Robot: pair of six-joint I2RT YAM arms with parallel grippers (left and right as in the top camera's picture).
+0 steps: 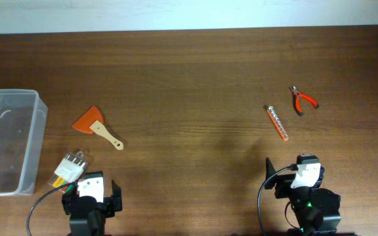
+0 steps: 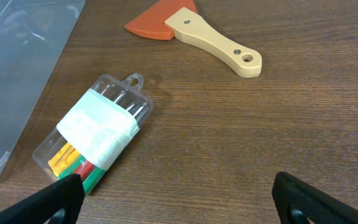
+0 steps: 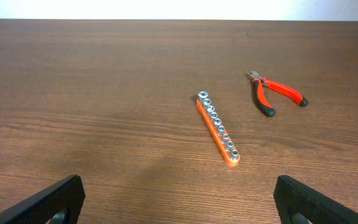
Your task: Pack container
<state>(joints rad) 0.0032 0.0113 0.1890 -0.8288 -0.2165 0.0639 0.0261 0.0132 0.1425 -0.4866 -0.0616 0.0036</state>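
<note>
The clear plastic container [image 1: 5, 141] stands at the table's left edge; its wall also shows in the left wrist view [image 2: 17, 68]. A clear case of coloured bits [image 1: 71, 167] [image 2: 95, 134] lies just ahead of my left gripper [image 1: 90, 196] [image 2: 179, 199], which is open with nothing between its fingers. An orange scraper with a wooden handle [image 1: 97, 124] [image 2: 197, 31] lies farther out. My right gripper [image 1: 300, 180] [image 3: 179, 199] is open and empty near the front edge. Ahead of it lie an orange socket rail [image 1: 278, 122] [image 3: 217, 129] and red pliers [image 1: 302, 99] [image 3: 275, 92].
Bare brown wood [image 1: 189, 78] stretches between the two groups of tools. A white wall runs along the table's far edge [image 1: 189, 29]. Cables trail from both grippers at the front.
</note>
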